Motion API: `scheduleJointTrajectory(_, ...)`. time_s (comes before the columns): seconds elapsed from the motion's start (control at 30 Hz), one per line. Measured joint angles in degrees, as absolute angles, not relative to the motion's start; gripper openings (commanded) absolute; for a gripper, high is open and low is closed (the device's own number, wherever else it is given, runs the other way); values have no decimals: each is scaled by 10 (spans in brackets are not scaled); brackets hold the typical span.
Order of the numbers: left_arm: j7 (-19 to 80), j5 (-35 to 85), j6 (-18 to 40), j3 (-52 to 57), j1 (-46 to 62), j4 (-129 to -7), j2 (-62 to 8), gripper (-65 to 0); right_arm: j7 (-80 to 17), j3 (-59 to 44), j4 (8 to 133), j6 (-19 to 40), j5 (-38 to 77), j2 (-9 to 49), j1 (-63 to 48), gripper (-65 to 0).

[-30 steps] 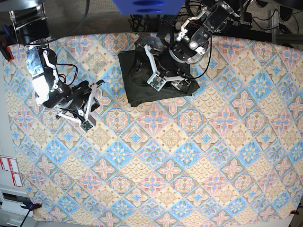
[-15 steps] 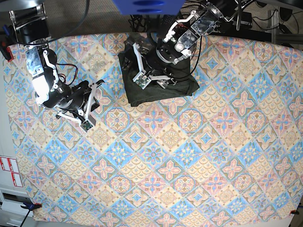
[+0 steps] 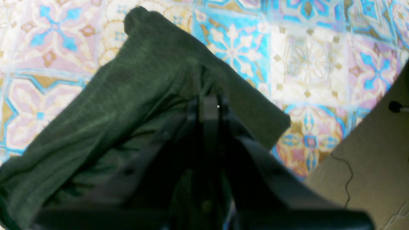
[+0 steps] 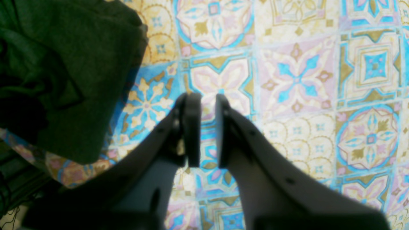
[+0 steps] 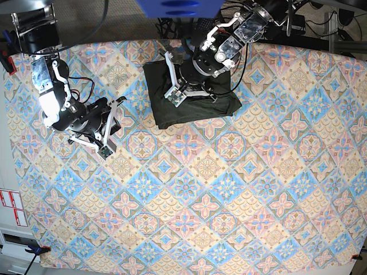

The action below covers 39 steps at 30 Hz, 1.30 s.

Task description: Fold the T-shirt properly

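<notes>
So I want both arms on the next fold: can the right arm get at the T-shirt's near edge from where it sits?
Probably yes: the right gripper hangs empty beside the T-shirt, with only bare tablecloth between.

Tabletop [image 5: 229, 189]: patterned cloth, front and right areas open, passage unobstructed. Far centre occupied by folded T-shirt [image 5: 192, 109]; left gripper [image 5: 175, 97] over its far-left part, arm blocking access from far edge. Right gripper [image 5: 106, 150] near left edge, well apart from shirt; bare lane between them.
</notes>
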<state>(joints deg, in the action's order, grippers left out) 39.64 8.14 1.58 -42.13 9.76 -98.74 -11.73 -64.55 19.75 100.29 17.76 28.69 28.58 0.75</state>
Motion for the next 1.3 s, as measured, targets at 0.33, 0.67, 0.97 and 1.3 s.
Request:
scheduleJointTrajectory(0.33,394,86,-73,-418,142,-1075,-192,-650,-645,197,1003,178,287,286,6,-563)
scheduleJointTrajectory(0.67,396,88,-134,-301,257,-1129,-211,-650,-646,197,1004,178,287,286,6,-563)
scheduleJointTrajectory(0.97,349,90,-135,-148,339,-1135,-163,-650,-646,201,1004,178,289,286,6,-562)
scheduleJointTrajectory(1.3,407,96,-132,-135,341,-1094,-135,-650,-650,294,1004,178,286,283,22,-512)
